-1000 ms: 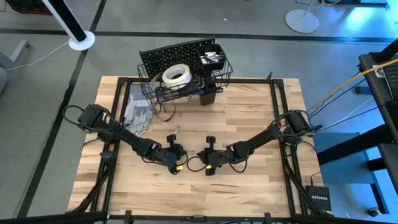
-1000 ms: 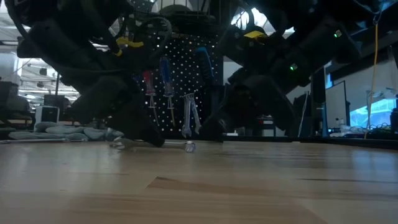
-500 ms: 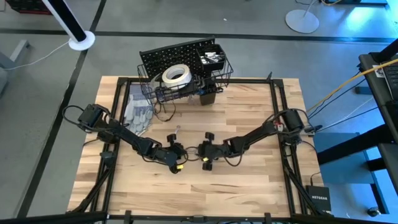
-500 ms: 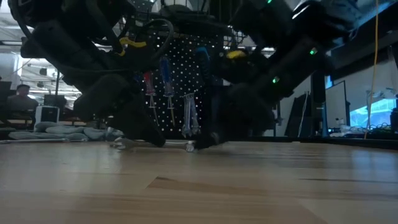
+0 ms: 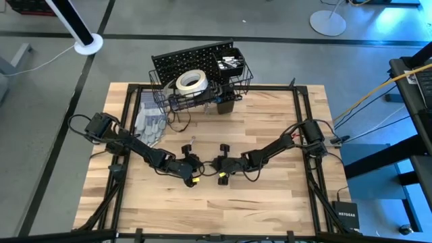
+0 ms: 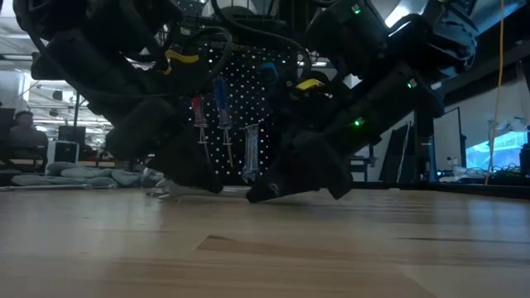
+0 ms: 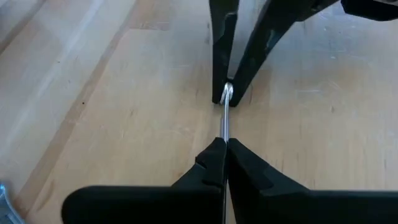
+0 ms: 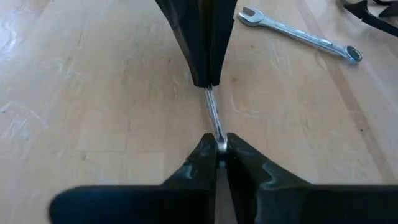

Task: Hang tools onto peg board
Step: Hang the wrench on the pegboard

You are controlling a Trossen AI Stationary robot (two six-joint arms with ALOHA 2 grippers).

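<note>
Wrench (image 7: 224,121): mid-desk, held edge-up between both arms | left claw (image 7: 221,151) clamped on one end, right claw (image 8: 217,148) clamped on other | thin, stiff, slick steel: you should grip its flat shank.

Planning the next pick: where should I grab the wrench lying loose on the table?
Mid-shank of the loose wrench, from straight above, fingers across its width: it lies flat on the table, and the shank is slimmer than the open and ring ends.
</note>
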